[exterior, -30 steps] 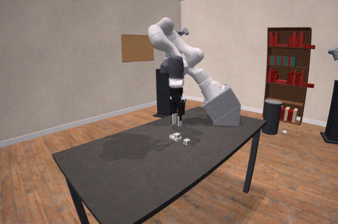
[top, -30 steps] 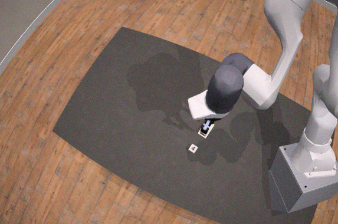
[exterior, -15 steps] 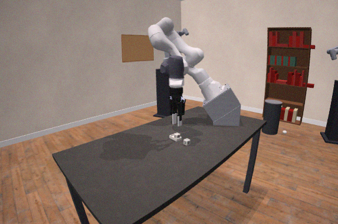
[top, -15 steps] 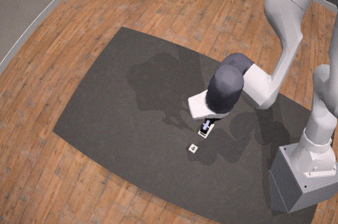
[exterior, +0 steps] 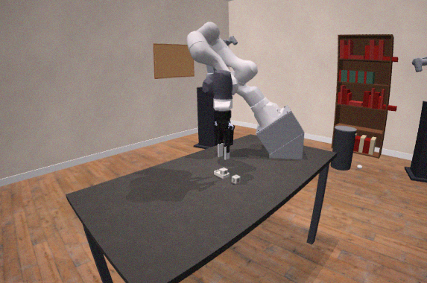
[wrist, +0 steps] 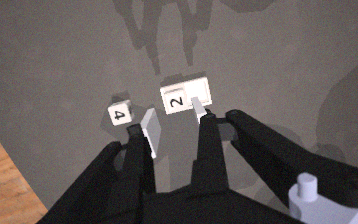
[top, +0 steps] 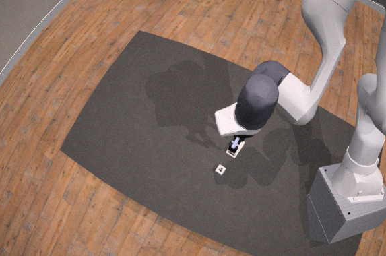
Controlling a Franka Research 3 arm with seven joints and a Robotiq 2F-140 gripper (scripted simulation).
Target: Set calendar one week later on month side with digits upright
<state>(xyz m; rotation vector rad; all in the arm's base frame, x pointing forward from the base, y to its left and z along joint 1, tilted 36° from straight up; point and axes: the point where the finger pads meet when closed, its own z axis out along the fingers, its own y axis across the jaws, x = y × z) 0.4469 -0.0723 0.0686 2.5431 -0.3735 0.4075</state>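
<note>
The small white calendar tray (wrist: 200, 90) (exterior: 220, 174) (top: 230, 155) lies flat on the dark table. One white cube (wrist: 175, 102) stands in its left slot with a 2 on top; the slot beside it is empty. The second white cube (wrist: 120, 115) (top: 220, 169) (exterior: 235, 179) stands on the table beside the tray, apart from it, with a 4 on top. My gripper (wrist: 175, 114) (exterior: 223, 156) (top: 236, 143) hangs above the tray, pointing down. Its fingers are drawn in to a narrow gap and hold nothing. The month's name is not visible.
The robot's base block (top: 348, 205) (exterior: 282, 135) stands at the table's back edge. A bookshelf (exterior: 364, 93) and a bin (exterior: 343, 147) stand on the floor beyond the table.
</note>
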